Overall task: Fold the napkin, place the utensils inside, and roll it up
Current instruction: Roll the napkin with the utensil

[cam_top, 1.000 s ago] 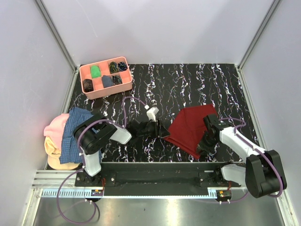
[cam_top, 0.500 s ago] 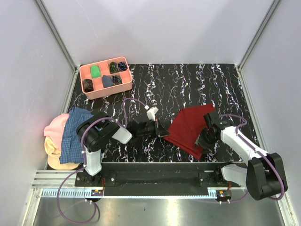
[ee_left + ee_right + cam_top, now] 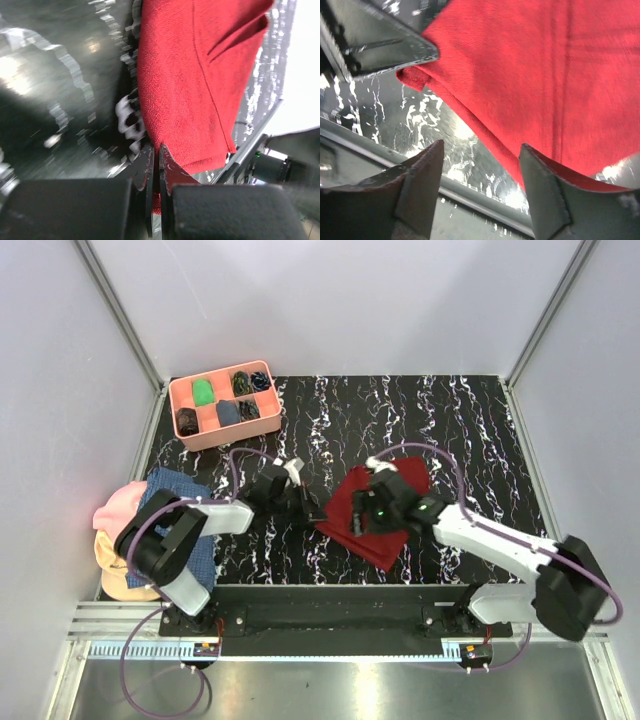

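Observation:
The dark red napkin (image 3: 378,508) lies folded and rumpled on the black marbled table, near the front edge. My left gripper (image 3: 313,521) is shut on its left corner. In the left wrist view red cloth (image 3: 190,75) runs down between the closed jaws of that gripper (image 3: 156,156). My right gripper (image 3: 366,514) hovers over the napkin's left half, open. In the right wrist view its gripper (image 3: 482,167) holds nothing, with the napkin (image 3: 545,65) beyond it. I cannot make out the utensils in any view.
A pink compartment tray (image 3: 222,430) with small dark and green items stands at the back left. A blue checked cloth (image 3: 165,502), a pink cloth (image 3: 116,508) and a yellowish cloth (image 3: 110,558) are piled at the left edge. A metal rail (image 3: 470,197) runs along the front.
The left gripper shut on the napkin's left corner and drew it leftward. The right gripper opened, let go of the right side and swung left over the napkin.

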